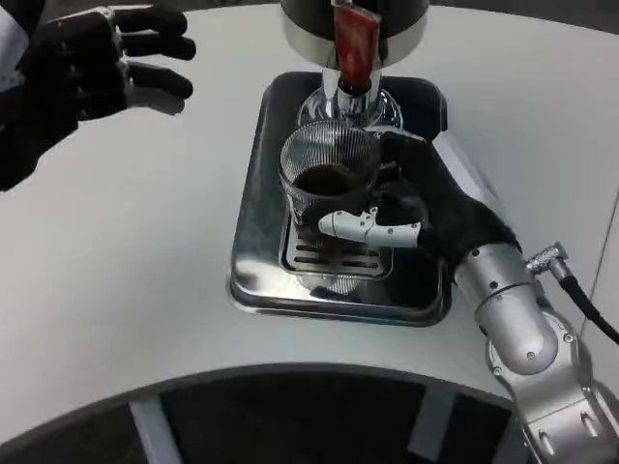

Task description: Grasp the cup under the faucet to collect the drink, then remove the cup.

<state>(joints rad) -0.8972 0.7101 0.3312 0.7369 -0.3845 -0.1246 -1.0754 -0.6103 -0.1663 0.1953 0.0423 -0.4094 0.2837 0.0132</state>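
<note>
A ribbed clear glass cup (327, 172) with dark drink in its bottom stands on the grate of a shiny metal drip tray (253, 208), right under the faucet (354, 60) with its red handle. My right hand (404, 208) wraps the cup from the right, a white-tipped finger lying across the cup's front base. The left hand (92, 70) hovers at the upper left, fingers spread, holding nothing, well apart from the tray.
The dispenser's round steel body (314, 24) rises at the top centre behind the cup. White table (126, 261) spreads left of the tray; its curved front edge runs along the bottom. A black cable (590, 309) trails off my right wrist.
</note>
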